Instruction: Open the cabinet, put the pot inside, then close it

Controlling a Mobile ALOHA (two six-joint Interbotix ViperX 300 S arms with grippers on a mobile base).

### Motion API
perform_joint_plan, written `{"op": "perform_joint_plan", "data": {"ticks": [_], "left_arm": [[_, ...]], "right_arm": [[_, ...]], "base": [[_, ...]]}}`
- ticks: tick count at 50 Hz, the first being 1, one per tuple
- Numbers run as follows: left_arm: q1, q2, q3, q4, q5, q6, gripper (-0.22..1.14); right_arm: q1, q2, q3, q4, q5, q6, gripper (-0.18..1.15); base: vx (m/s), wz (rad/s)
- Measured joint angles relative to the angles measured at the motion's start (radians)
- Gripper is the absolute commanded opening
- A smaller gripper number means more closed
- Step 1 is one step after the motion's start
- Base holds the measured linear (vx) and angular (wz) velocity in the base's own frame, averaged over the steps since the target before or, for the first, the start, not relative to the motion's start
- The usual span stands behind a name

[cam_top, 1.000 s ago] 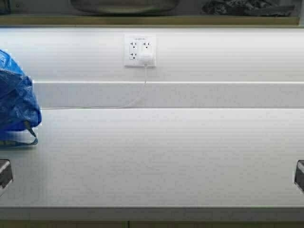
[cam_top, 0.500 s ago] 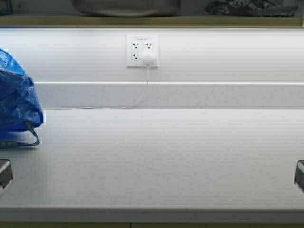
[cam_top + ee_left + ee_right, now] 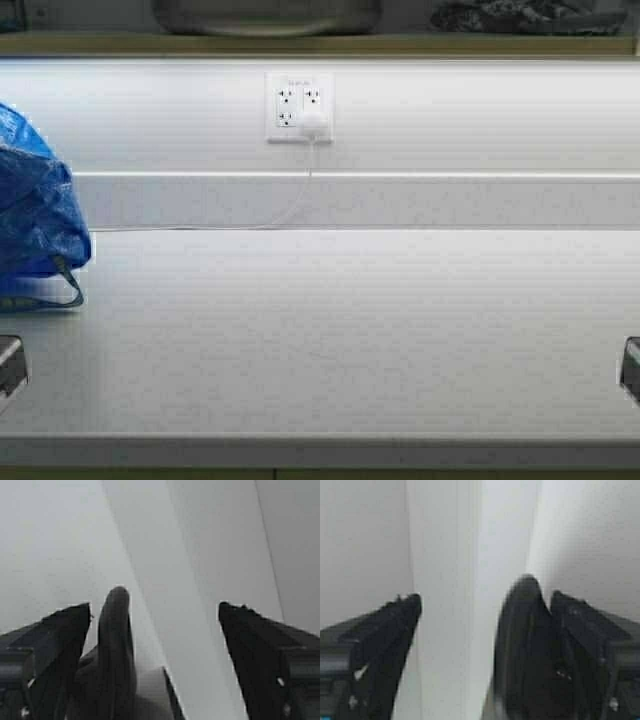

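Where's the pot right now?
High view: the pot sits at top centre inside the cabinet, directly above the wall outlet, only partly visible.

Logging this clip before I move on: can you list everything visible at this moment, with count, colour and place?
wide dark grey metal pot: one, dark grey, on the shelf at top centre, only its bottom seen
dark crumpled item: one, black, shelf at top right
white wall outlet: one, white, wall centre, with a plug and cable
crinkled blue plastic bag: one, blue, countertop far left
pale speckled countertop: one, light grey, across the middle
left gripper: black fingers apart
right gripper: black fingers apart
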Motion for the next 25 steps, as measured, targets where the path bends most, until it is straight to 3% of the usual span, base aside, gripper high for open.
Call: {"op": "perform_joint_plan", "data": {"ticks": [25], "left_arm": [[0.051,-0.137,0.296,0.000,-0.138,-0.055,1.03]], "right_arm": [[0.003,-0.118,0.209,-0.002,-0.087,-0.017,1.04]], "base": [[0.00,0.00]]}}
